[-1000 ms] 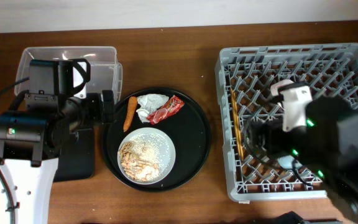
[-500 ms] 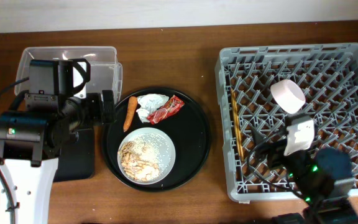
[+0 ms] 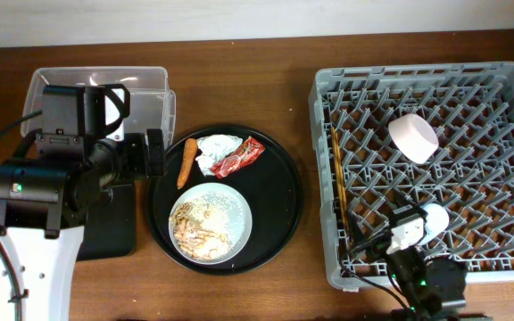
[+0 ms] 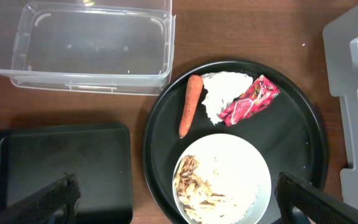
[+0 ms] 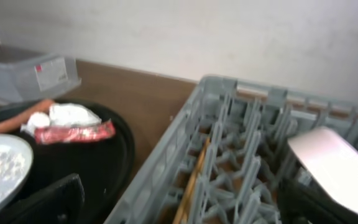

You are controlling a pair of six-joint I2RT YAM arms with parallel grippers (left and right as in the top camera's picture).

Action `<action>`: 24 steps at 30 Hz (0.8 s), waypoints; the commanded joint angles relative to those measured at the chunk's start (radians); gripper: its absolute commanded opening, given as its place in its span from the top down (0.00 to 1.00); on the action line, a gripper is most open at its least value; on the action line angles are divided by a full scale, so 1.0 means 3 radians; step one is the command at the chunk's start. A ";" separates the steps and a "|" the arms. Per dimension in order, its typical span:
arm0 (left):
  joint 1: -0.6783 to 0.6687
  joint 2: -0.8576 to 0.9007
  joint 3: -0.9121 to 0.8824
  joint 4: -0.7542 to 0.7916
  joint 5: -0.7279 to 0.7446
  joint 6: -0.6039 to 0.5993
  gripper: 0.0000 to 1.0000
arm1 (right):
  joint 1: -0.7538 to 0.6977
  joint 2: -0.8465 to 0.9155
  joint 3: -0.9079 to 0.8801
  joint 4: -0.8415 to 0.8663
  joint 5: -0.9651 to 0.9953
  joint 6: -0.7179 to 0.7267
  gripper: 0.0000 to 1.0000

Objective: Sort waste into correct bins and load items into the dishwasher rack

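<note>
On the counter (image 3: 239, 71), the left arm (image 3: 43, 187) hides part of the clear tub (image 3: 145, 85) and the flat black tray (image 3: 114, 227). The left pincer (image 4: 176, 186) hangs spread wide over the round black tray (image 3: 279, 196). That tray holds an orange carrot piece (image 3: 186, 163), a crumpled napkin (image 3: 214, 148), a red wrapper (image 3: 239, 158) and a speckled plate (image 3: 230, 209) of beige scraps (image 3: 194, 230). Chopsticks (image 3: 338, 178) lie along the left side of the rack (image 3: 507, 80), and a white bowl (image 3: 413, 138) sits tilted among its pegs. The right pincer (image 5: 179, 199), blurred at the picture's edge, is spread open.

round tray (image 4: 298, 144): carrot (image 4: 190, 112) | napkin (image 4: 219, 97) | wrapper (image 4: 251, 99) | plate (image 4: 244, 163) with scraps (image 4: 194, 184)
</note>
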 commanded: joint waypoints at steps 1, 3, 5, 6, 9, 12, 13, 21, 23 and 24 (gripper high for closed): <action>-0.0014 0.0006 0.0036 0.0004 -0.0046 -0.0042 0.01 | -0.0023 -0.0041 -0.0214 0.0403 -0.0032 -0.0011 0.02; -0.0014 0.0005 0.0036 0.0005 -0.0047 -0.0042 0.01 | -0.0023 -0.0041 -0.0214 0.0354 -0.0036 -0.0011 0.02; -0.0014 0.0006 0.0036 0.0004 -0.0047 -0.0042 0.01 | -0.0023 -0.0041 -0.0214 0.0343 -0.0036 -0.0011 0.02; -0.0014 0.0006 0.0036 0.0005 -0.0046 -0.0042 0.01 | -0.0023 -0.0039 -0.0214 0.0341 -0.0034 -0.0011 0.02; -0.0014 0.0006 0.0036 0.0005 -0.0046 -0.0042 0.01 | -0.0023 -0.0033 -0.0214 0.0341 -0.0034 -0.0011 0.02; -0.0014 0.0006 0.0036 0.0005 -0.0046 -0.0042 0.01 | -0.0023 -0.0033 -0.0214 0.0342 -0.0034 -0.0011 0.02; -0.0014 0.0006 0.0036 0.0005 -0.0046 -0.0042 0.01 | -0.0023 -0.0033 -0.0214 0.0342 -0.0034 -0.0010 0.02; -0.0014 0.0006 0.0036 0.0006 -0.0010 -0.0065 0.01 | -0.0023 -0.0033 -0.0214 0.0342 -0.0034 -0.0011 0.02; -0.0014 0.0005 0.0036 0.0017 0.0315 -0.0142 0.01 | -0.0023 -0.0033 -0.0214 0.0342 -0.0034 -0.0011 0.02; -0.0014 0.0006 0.0032 0.0142 0.0440 -0.0141 0.01 | -0.0023 -0.0033 -0.0214 0.0342 -0.0034 -0.0011 0.02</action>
